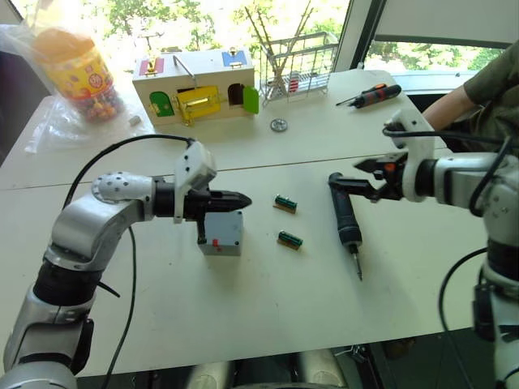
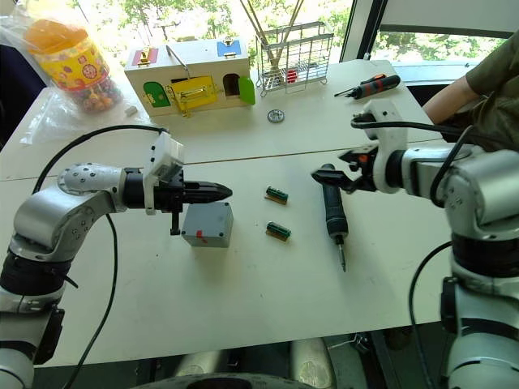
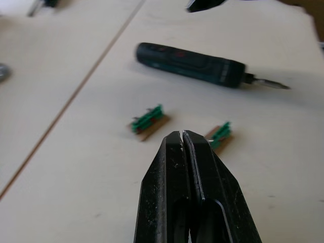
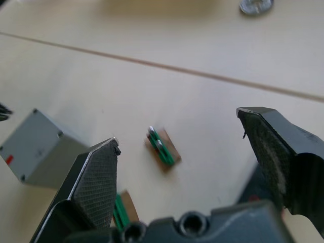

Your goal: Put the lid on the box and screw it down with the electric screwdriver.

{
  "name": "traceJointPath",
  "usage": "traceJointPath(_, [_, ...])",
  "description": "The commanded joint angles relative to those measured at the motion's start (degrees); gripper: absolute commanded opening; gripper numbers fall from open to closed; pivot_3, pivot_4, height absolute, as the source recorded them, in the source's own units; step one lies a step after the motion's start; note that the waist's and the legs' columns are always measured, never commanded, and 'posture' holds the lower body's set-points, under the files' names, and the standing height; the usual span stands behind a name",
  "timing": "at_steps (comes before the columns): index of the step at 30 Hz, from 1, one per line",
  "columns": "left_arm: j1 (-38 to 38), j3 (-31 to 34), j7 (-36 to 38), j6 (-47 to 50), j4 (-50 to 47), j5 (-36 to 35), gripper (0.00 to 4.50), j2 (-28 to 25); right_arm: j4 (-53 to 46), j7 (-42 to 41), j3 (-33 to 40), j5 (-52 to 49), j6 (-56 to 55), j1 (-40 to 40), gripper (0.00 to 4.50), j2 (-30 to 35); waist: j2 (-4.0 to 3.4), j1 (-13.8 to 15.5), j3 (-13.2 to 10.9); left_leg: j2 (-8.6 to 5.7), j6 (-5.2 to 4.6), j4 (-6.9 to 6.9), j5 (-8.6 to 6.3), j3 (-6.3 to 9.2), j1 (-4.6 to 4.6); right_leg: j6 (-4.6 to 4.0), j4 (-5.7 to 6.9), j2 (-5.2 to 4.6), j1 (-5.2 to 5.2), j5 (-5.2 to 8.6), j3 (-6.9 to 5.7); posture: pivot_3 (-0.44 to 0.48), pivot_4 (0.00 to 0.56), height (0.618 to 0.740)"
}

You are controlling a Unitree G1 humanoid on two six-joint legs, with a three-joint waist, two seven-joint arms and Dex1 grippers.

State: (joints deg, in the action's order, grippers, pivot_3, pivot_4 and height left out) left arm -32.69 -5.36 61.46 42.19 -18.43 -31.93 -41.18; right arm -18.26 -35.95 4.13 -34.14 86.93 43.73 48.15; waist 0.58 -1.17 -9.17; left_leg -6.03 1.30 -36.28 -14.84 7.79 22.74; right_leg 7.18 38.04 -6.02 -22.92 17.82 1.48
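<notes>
Grey box (image 2: pixel 208 224) sits on the white table (image 1: pixel 268 300), red mark on its near side, lid (image 1: pixel 223 220) seated flat on top. Left gripper (image 1: pixel 243 199) hovers just above the box's far edge, fingers (image 3: pixel 185 167) pressed together, holding nothing — tips point toward the two small green components (image 1: pixel 285 203) (image 1: pixel 290 239) lying to the box's right. Electric screwdriver (image 1: pixel 347 223) lies flat on the table further right, bit toward the near edge, butt end up by the right gripper (image 1: pixel 349 180). Right gripper jaws spread wide, empty, hanging over the screwdriver's butt end — contact can't be told. Far side of the table: wooden box with coloured doors (image 1: pixel 197 87), wire rack (image 1: pixel 298 66), jar of sweets (image 1: pixel 79 73), small metal disc (image 1: pixel 279 125), orange-and-black hand screwdriver (image 1: pixel 371 96). A person's arm (image 1: pixel 450 105) shows at the table's far right.
</notes>
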Motion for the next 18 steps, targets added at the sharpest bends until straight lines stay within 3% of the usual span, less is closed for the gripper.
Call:
traceJointPath(1, [-1.43, -2.21, 4.36, -2.31, -1.95, 0.77, 0.0, -2.49, 5.75, -5.37, -6.33, -8.37, 5.56, 1.82, 4.36, 8.92, 0.0, 0.19, 0.0, 0.0, -0.01, 0.02, 0.0, 0.0, 0.0, 0.0, -0.02, -0.02, 0.0, 0.0, -0.01, 0.0, 0.15, 0.74])
traceJointPath(7, [0.81, -5.74, 6.75, -7.28, -4.89, 4.37, 0.0, -4.6, 14.22, -8.7, -18.91, -13.23, 5.57, 5.84, 4.36, 16.63, 0.0, 0.26, -0.01, -0.03, -0.1, -0.1, -0.06, -0.13, 0.14, 0.0, -0.1, -0.12, -0.04, 0.0, 0.0, 0.0, 0.15, 0.74])
traceJointPath(18, [7.21, -6.29, -1.11, -7.0, -10.37, 6.01, 0.0, -1.18, 28.62, 0.69, -32.26, -18.03, 5.57, 15.15, 4.36, 8.33, -0.01, 0.6, -0.01, -0.13, -0.25, -0.79, -0.15, -0.05, 0.75, 0.02, 0.03, -0.21, -0.38, -0.02, -0.08, 0.0, 0.15, 0.74])
